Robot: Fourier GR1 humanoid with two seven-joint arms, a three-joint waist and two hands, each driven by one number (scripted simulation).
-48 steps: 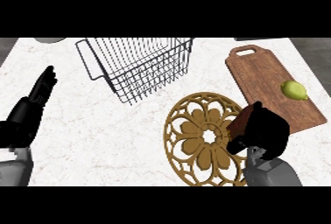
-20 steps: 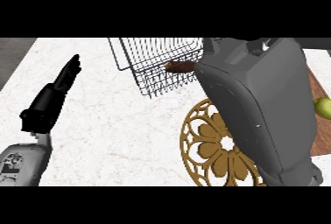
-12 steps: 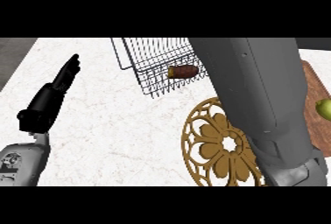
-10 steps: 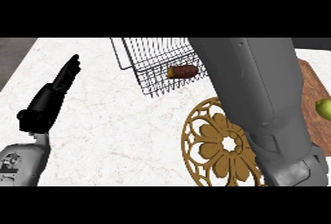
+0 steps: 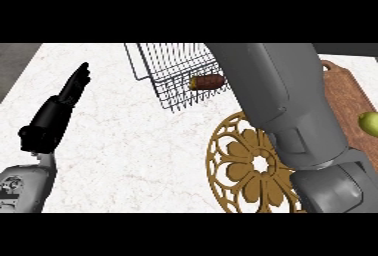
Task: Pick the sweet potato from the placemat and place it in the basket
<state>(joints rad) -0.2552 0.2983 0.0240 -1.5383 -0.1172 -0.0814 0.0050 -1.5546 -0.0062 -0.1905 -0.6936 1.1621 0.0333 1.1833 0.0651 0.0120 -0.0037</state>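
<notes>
White marble counter (image 5: 133, 150): the right forearm (image 5: 288, 105) runs off the top, its hand unseen. Sweet potato (image 5: 207, 82) lies in the wire basket (image 5: 166, 75); left hand (image 5: 63, 107) rests straight-fingered, well apart.

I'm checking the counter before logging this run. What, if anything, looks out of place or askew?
Nothing stands out. The sweet potato lies inside the wire basket, and the gold placemat sits flat on the counter.

A kitchen: marble counter (image 5: 140, 150) with wooden cutting board (image 5: 353, 105) and wire basket (image 5: 173, 70).
</notes>
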